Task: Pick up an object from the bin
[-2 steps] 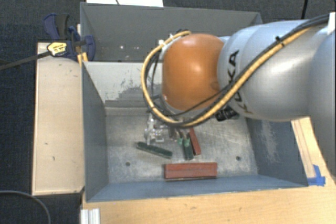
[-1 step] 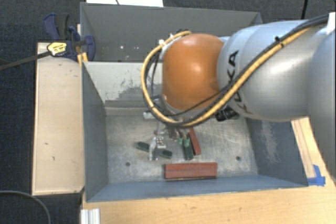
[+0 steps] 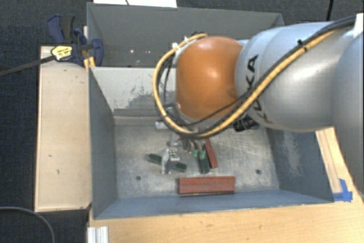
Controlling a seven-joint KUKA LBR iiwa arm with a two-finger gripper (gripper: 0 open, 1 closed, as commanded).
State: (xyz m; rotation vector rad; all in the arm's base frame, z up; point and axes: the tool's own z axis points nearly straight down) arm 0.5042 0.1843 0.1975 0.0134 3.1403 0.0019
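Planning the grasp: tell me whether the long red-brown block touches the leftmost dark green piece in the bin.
Apart. The camera view shows bare bin floor between the red-brown block and the dark green piece.

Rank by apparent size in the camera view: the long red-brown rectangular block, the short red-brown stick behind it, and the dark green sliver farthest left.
1. Long red-brown rectangular block, clearly largest.
2. Short red-brown stick, partly under the arm.
3. Dark green sliver; close to the stick's size, so unsure.
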